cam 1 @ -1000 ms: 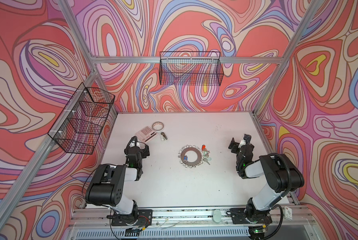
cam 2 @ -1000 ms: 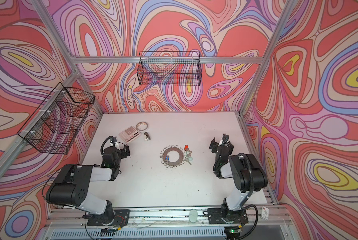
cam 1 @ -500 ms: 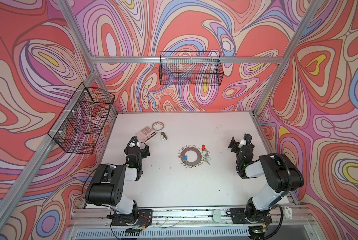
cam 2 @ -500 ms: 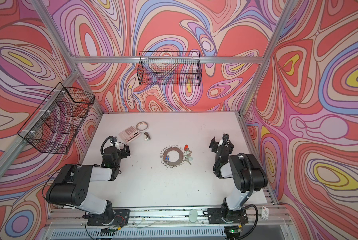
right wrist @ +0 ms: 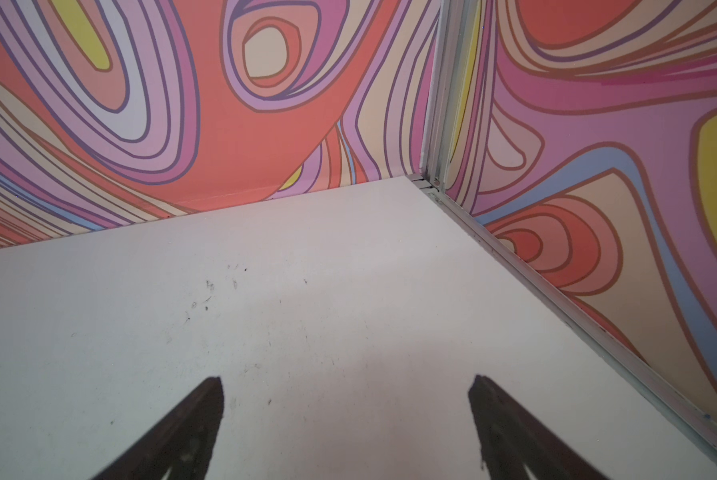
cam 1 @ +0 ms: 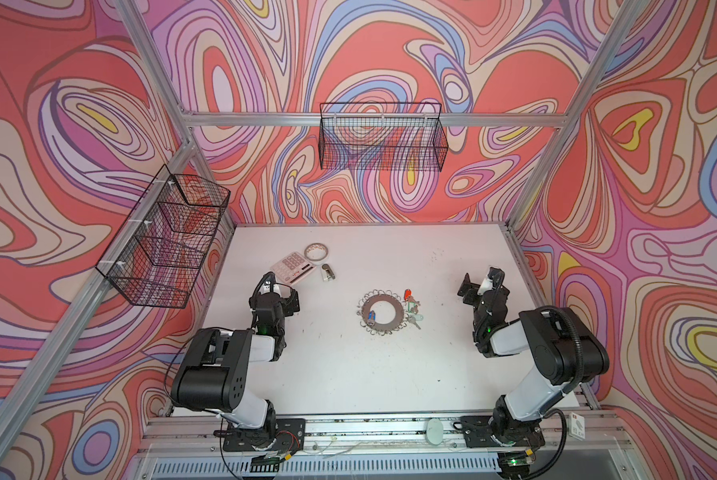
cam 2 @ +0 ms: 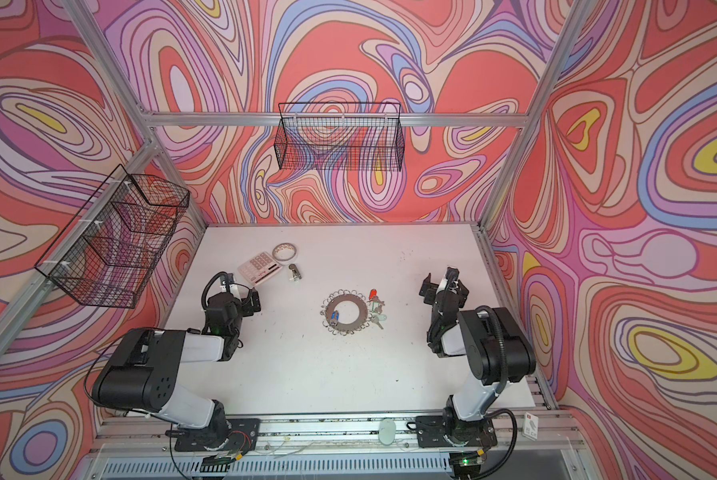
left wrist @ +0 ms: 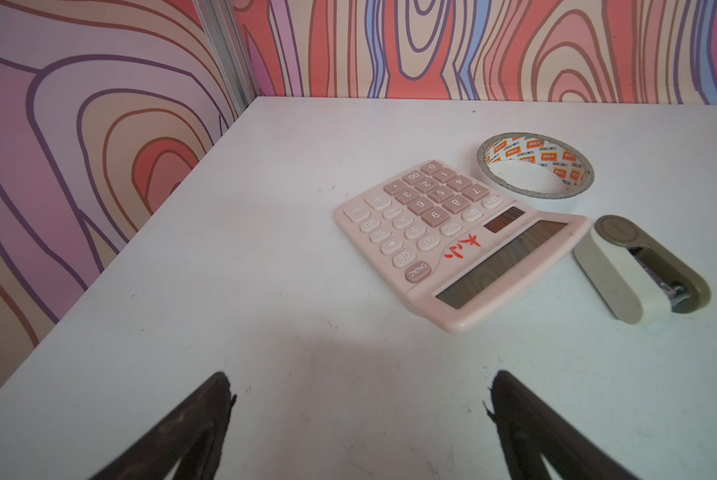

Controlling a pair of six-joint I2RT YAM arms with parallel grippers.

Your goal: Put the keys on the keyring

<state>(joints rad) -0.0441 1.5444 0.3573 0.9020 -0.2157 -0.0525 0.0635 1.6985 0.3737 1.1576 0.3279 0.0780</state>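
The keyring [cam 1: 397, 311] [cam 2: 361, 313], a flat grey disc fringed with wire loops, lies mid-table in both top views. A blue-tagged key [cam 1: 371, 318] [cam 2: 335, 319] rests on its left part. Just right of it lie red-tagged [cam 1: 407, 293], green-tagged [cam 1: 410, 306] and mint-tagged [cam 1: 418, 318] keys, loose in a small cluster. My left gripper [cam 1: 281, 291] [left wrist: 358, 386] is open and empty, well left of the ring. My right gripper [cam 1: 479, 282] [right wrist: 346, 384] is open and empty, well right of the keys, facing the back right corner. Neither wrist view shows keys or ring.
A pink calculator [cam 1: 293, 266] [left wrist: 452, 241], a tape roll [cam 1: 317, 251] [left wrist: 535, 166] and a small stapler [cam 1: 328, 272] [left wrist: 639, 270] sit just beyond my left gripper. Black wire baskets hang on the back wall [cam 1: 383, 141] and left wall [cam 1: 165, 241].
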